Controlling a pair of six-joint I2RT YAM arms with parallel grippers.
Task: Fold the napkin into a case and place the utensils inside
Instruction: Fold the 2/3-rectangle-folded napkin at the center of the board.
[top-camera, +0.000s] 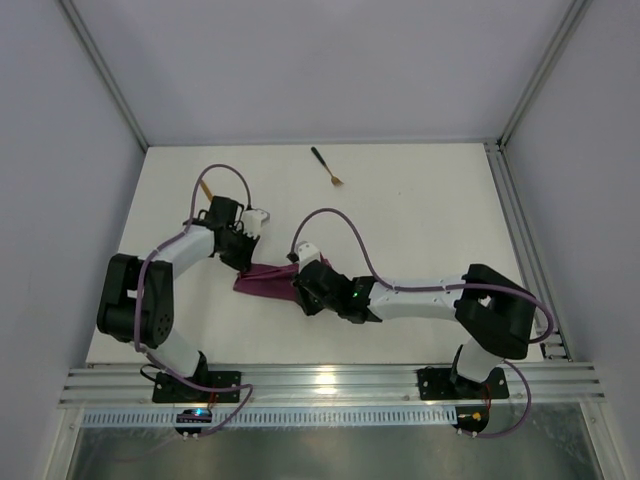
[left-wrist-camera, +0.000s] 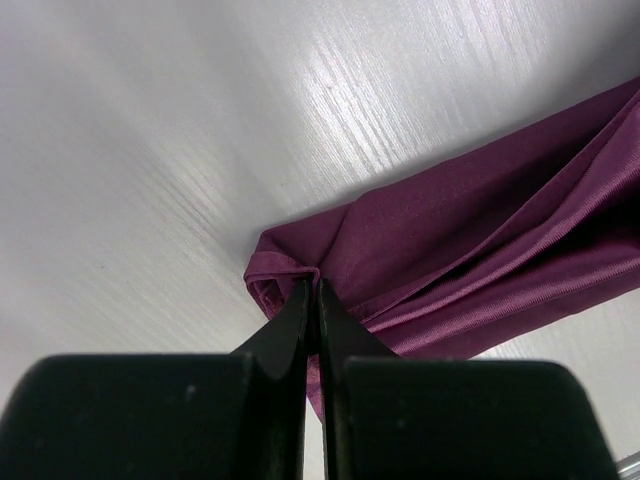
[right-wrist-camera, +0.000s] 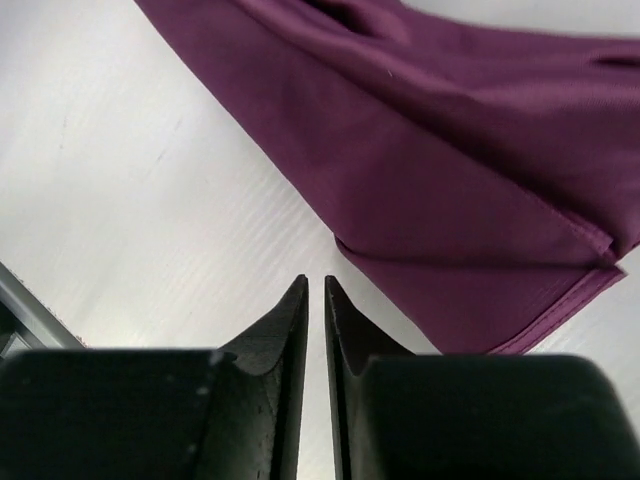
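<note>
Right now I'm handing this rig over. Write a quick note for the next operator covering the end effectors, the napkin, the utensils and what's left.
The left end effector is shut on a corner of the napkin.
The right end effector is shut and empty, just short of the napkin's edge.
The napkin lies between the arms, folded to a band but not yet a case.
The fork lies at the far side of the table. A gold tip by the left arm may be the knife.
Left to do: finish the fold and insert both utensils.

The napkin (top-camera: 262, 282) is magenta-purple, folded into a long band with creases, and lies flat. The fork (top-camera: 328, 168), with a gold head and a black handle, lies well apart behind it. The knife (top-camera: 204, 186) lies at the far left and is mostly hidden.
</note>
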